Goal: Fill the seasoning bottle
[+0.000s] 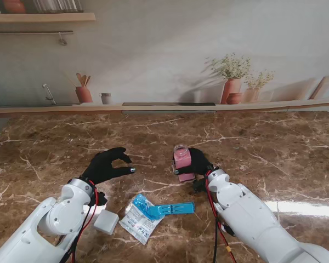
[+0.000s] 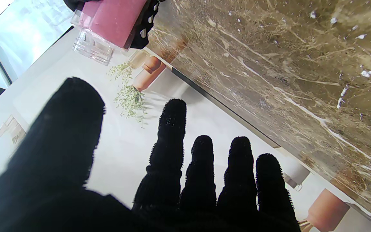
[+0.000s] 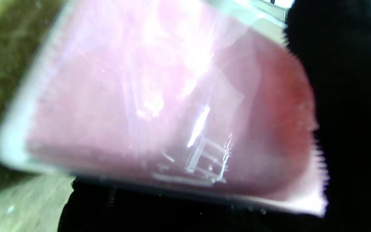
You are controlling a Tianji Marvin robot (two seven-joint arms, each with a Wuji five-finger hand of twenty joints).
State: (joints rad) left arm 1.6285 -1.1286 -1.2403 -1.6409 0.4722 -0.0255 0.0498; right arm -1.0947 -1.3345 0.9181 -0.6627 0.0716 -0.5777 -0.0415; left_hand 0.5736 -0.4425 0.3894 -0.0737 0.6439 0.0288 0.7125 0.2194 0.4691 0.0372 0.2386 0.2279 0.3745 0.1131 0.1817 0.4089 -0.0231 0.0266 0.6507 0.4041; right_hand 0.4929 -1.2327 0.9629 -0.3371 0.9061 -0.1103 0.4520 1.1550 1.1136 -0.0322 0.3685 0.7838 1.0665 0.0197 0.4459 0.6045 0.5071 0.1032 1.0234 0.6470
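Observation:
A clear seasoning bottle point(image 1: 182, 162) holding pink powder stands upright near the table's middle, its mouth uncapped. My right hand point(image 1: 200, 163) is shut around it from the right side. Up close, the pink bottle point(image 3: 159, 106) fills the right wrist view, with black fingers point(image 3: 349, 106) pressed against it. My left hand point(image 1: 106, 166) hovers open to the left of the bottle, fingers curled and apart, holding nothing. Its fingers point(image 2: 169, 148) are spread in the left wrist view, where the bottle point(image 2: 108, 22) shows at the edge. A torn blue-and-white seasoning packet point(image 1: 142, 215) lies nearer to me.
A small white square cap point(image 1: 106, 222) lies by my left forearm. A flat blue strip point(image 1: 175, 209) rests beside the packet. The brown marble table point(image 1: 274, 148) ends at a back ledge with terracotta pots point(image 1: 232, 89) and a utensil jar point(image 1: 83, 93).

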